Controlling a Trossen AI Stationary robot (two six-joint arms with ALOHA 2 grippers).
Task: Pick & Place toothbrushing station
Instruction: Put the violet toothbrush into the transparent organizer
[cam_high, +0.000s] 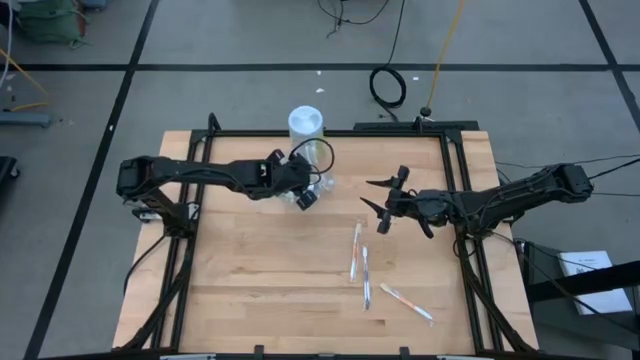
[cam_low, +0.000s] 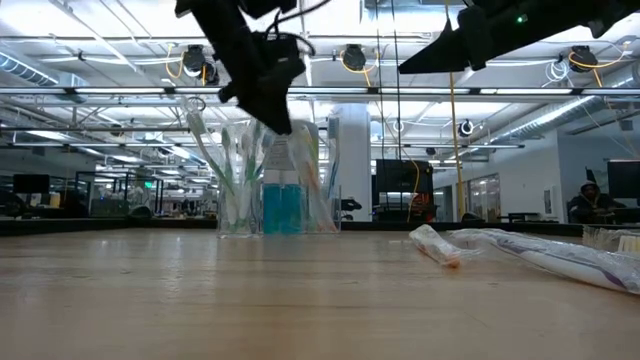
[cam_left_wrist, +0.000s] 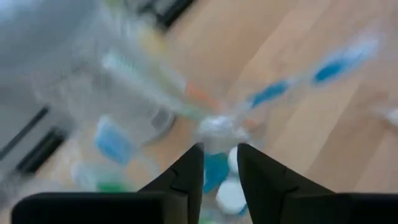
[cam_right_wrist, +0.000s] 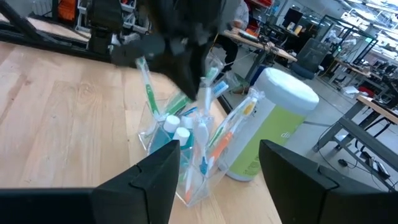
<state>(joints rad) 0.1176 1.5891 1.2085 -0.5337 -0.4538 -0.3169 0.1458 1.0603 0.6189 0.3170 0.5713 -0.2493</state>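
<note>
The clear plastic holder (cam_high: 318, 186) stands on the table just in front of the white canister (cam_high: 307, 124). It holds several toothbrushes and small blue-and-white tubes (cam_right_wrist: 176, 134). My left gripper (cam_high: 306, 190) is right above the holder (cam_right_wrist: 186, 168), its fingers nearly closed on the top end of a wrapped toothbrush (cam_left_wrist: 217, 127) that sticks down into it. My right gripper (cam_high: 385, 204) is open and empty, above the table to the holder's right. My left gripper pinches the upper end of a clear-wrapped toothbrush (cam_left_wrist: 219, 132) between its two fingertips (cam_right_wrist: 200, 87), coming from above and slanting down into the holder. The toothbrush's lower part stands among the others in the holder. The blur hides the exact place of contact.
Three wrapped toothbrushes lie on the table toward the near right: two side by side (cam_high: 360, 262) and one nearer the front (cam_high: 407, 301). The white canister with a green label (cam_right_wrist: 267, 124) stands close behind the holder. The near left part of the table is bare wood.
</note>
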